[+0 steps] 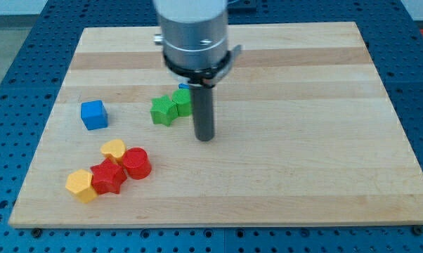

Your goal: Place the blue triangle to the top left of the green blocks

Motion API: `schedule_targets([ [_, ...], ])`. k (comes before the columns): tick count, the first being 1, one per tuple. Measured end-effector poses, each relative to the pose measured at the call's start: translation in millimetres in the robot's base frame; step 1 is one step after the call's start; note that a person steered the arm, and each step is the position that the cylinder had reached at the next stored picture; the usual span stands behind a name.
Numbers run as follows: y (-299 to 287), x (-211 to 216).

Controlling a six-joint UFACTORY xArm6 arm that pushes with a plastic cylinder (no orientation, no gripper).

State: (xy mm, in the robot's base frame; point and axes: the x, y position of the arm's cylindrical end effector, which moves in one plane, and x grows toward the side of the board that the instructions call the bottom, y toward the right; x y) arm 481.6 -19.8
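1. Standing upright over the desk (303, 105), the dark rod ends in my tip (205, 138), which rests on the wood just right of and slightly below the green blocks.
2. This tool has no jaws, so there is no opening to report; it holds nothing.
3. The grey arm housing (194, 31) above the rod hides part of the desk's upper middle.
4. Two green blocks sit touching each other near the desk's centre: a green star (164, 110) to the view's left and a second green block (183, 102) to its right, which is a cylinder.
5. The blue triangle (184, 87) shows only as a small blue sliver just above the second green block, mostly hidden behind the rod and housing; whether it touches the green block cannot be told.
6. A blue cube (94, 114) lies well to the view's left of the green blocks, on its own.
7. A cluster sits at the view's lower left: a yellow heart (114, 149), a red cylinder (136, 163) touching it on the right, a red star (107, 177) below them, and a yellow hexagon (81, 185) at the far left.
8. All blocks lie flat on the desk, which stands on a blue surface (15, 28).
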Motion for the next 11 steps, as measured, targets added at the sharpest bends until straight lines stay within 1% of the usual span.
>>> schedule_targets([
  [1,5.8,-4.7],
  [2,8.7,-51.9],
  [4,-4.9,-63.6],
  [6,-75.0,-129.3],
  [7,-77.9,-129.3],
  [8,-68.9,-126.9],
  [9,-39.6,-131.1],
  [10,-30.5,-154.7],
  [11,-43.3,-172.2],
])
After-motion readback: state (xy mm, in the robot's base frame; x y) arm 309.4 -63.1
